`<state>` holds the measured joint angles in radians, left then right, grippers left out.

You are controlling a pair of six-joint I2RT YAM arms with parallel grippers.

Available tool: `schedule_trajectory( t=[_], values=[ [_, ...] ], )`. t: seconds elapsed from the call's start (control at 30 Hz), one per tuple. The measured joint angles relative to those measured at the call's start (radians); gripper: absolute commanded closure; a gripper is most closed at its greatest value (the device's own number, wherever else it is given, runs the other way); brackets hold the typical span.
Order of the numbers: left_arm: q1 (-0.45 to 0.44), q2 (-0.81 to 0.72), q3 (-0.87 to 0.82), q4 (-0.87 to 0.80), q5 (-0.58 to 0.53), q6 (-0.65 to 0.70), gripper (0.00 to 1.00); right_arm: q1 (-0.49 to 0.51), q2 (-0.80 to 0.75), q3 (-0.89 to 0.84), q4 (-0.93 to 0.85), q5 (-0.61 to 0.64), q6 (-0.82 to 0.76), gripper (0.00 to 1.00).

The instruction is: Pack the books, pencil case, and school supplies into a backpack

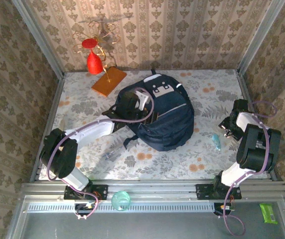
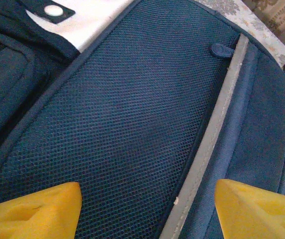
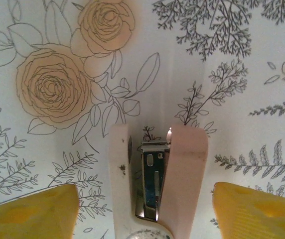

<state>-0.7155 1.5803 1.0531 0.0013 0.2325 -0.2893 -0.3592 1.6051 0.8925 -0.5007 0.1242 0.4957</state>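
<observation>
Damask-patterned beige wallpaper (image 1: 182, 35) encloses a table spread with a white floral-print cloth (image 1: 207, 89). The large navy-blue fabric backpack (image 1: 167, 117) lies mid-table, and the left gripper (image 2: 147, 199) hangs wide-spread over its mesh panel (image 2: 122, 124). The right gripper (image 3: 145, 204), fingers apart, straddles a pale-pink plastic stapler (image 3: 187, 169) on the cloth without touching it.

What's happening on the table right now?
The left gripper is open over the mesh panel of the large navy-blue fabric backpack, gripping nothing. The right gripper is down at the floral tablecloth, its yellow fingers open on either side of a small pale-pink stapler lying there, not touching it. Nothing is held.
</observation>
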Motion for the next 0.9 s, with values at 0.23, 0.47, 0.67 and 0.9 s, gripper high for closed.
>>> schedule_trajectory(
  t=[0.23,0.47,0.67,0.9],
  values=[
    [0.010,-0.031,-0.006,0.006,0.008,-0.007,0.29,0.000,0.058,0.026,0.009,-0.003,-0.002,0.59],
    [0.010,-0.045,-0.006,0.006,0.008,-0.006,0.29,0.005,-0.007,0.005,0.026,-0.043,0.003,0.66],
    [-0.024,-0.038,0.023,-0.035,-0.006,0.087,0.28,0.085,-0.204,-0.015,0.039,-0.159,0.009,0.66],
    [-0.177,0.065,0.239,-0.177,-0.116,0.326,0.24,0.227,-0.311,0.016,0.040,-0.317,0.009,0.66]
  ],
)
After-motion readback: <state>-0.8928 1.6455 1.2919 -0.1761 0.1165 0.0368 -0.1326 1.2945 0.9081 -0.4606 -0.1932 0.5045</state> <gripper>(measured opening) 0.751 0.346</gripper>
